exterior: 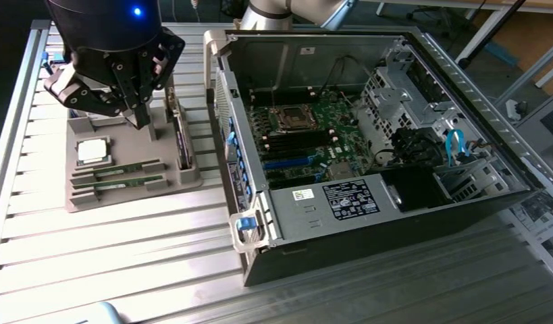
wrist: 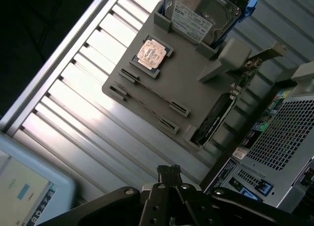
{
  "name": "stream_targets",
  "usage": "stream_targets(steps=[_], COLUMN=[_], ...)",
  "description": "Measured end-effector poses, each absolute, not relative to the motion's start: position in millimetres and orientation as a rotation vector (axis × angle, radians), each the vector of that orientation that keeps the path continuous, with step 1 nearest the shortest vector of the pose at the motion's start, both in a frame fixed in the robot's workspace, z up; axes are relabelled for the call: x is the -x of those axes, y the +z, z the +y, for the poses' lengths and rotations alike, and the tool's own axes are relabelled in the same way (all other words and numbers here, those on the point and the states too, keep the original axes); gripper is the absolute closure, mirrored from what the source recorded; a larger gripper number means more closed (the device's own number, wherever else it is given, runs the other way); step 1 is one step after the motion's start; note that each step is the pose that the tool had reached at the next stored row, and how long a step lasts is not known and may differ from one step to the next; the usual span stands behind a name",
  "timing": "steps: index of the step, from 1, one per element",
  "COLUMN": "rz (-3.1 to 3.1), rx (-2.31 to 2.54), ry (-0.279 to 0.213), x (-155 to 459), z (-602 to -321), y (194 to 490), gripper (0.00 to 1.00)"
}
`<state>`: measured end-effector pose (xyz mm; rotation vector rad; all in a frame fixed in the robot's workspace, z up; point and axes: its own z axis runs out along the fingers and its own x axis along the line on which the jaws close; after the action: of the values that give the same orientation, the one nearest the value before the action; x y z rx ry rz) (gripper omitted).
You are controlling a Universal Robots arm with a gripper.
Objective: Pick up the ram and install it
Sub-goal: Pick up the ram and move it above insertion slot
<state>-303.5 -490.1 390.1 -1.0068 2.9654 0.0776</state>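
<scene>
Two green ram sticks [exterior: 125, 169] [exterior: 123, 183] lie in slots at the front of a grey holder [exterior: 87, 196] on the slatted table. In the wrist view they show edge-on as thin lines [wrist: 149, 92] [wrist: 142, 107]. My black gripper [exterior: 138, 121] [wrist: 169, 170] hangs above the holder's back part, a little behind the sticks and apart from them. Its fingertips are together with nothing between them. The open computer case [exterior: 366, 202] lies at the exterior view's right, its motherboard [exterior: 312, 125] and memory slots [exterior: 294, 145] exposed.
The holder also carries a square silver processor [exterior: 93, 150] [wrist: 152, 53], a hard drive with a white label [wrist: 196, 14] and an upright expansion card [exterior: 181, 138] [wrist: 216, 118]. A tablet screen [wrist: 24, 191] lies near the table's corner.
</scene>
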Motion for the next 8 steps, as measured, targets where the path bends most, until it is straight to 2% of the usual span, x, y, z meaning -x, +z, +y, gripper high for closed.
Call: stream_targets(steps=[8], rz=[2.961], rx=[1.02], ry=[0.078], x=[303.5], z=[-490.1], y=[389.9], gripper=[0.89])
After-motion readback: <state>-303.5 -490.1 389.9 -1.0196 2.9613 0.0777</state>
